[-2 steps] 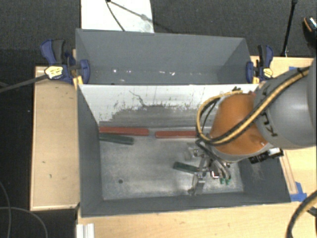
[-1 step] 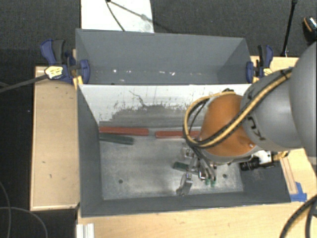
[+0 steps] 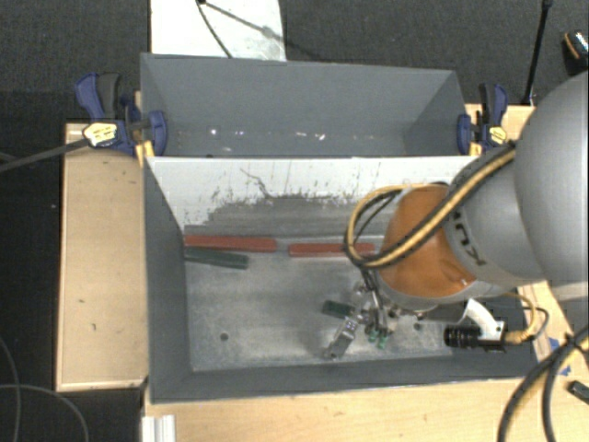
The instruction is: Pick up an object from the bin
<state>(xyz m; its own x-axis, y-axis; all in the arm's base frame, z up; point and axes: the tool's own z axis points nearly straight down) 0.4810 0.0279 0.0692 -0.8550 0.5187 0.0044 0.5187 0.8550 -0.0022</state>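
My gripper (image 3: 357, 328) is low over the bin's floor, right of the middle and near the front wall, under the orange wrist cover. A small dark green piece (image 3: 335, 308) lies on the floor just to its left, touching or nearly touching it. I cannot tell whether anything sits in the gripper.
Two long red-brown bars (image 3: 230, 243) (image 3: 329, 249) lie end to end along the foot of the back wall. A dark green bar (image 3: 217, 259) lies just in front of the left one. The arm and its cables cover the bin's right part.
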